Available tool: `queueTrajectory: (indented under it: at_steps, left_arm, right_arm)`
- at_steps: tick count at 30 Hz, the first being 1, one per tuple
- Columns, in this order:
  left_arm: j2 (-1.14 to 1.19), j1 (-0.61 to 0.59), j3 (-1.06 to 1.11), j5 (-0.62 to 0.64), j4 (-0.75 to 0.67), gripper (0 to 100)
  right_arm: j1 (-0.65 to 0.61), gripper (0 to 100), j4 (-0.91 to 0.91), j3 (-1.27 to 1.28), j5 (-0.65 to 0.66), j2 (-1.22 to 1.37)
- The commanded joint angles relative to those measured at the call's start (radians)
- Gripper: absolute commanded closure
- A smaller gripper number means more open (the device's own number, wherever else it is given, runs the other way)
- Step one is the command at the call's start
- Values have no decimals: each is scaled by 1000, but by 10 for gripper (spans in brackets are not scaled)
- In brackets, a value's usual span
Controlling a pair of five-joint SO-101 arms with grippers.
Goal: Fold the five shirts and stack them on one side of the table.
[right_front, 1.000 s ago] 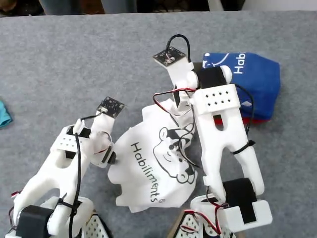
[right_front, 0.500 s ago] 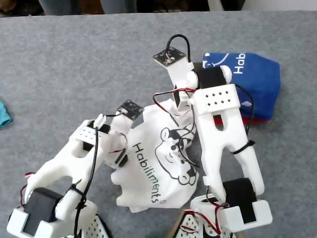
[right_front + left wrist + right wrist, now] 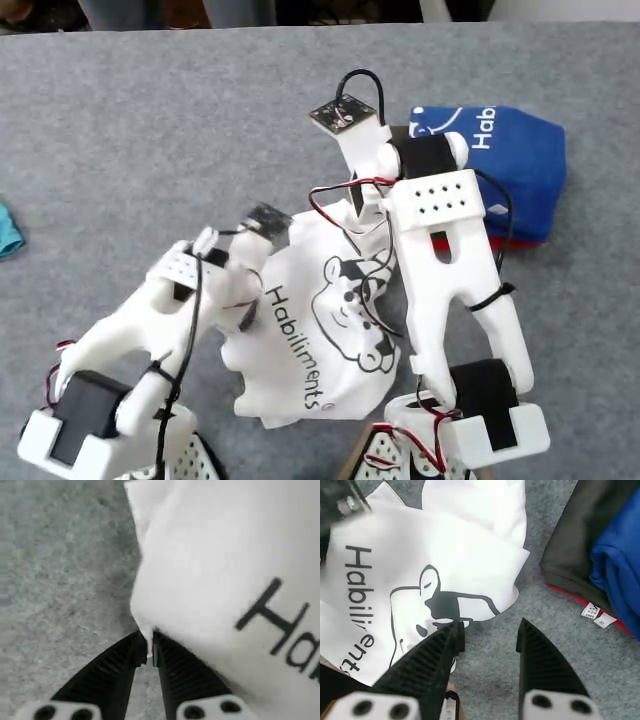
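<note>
left gripper (image 3: 148, 647) clamped on the edge of the white shirt (image 3: 320, 340)
the shirt lies crumpled on the grey table (image 3: 150, 130) between both arms; right gripper (image 3: 487, 630) hangs with fingers spread over its far edge, near the blue shirt (image 3: 515, 165) topping the stack.

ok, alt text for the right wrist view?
The right fingers stand open above the grey table, holding nothing. To one side of them lies a crumpled white shirt with black print. To the other is a stack with a blue shirt, a black shirt and a red shirt showing at its edge.
</note>
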Motion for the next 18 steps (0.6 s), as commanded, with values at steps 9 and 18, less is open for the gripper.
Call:
queueTrajectory:
  at_steps: [9, 18]
  left_arm:
    - [-115, -731, -634, -8, 316, 971]
    - [-87, -1121, -751, -301, 290, 971]
  right_arm:
    - [12, 814, 15, -160, -34, -2]
    - [-92, 814, 0, -225, -68, 13]
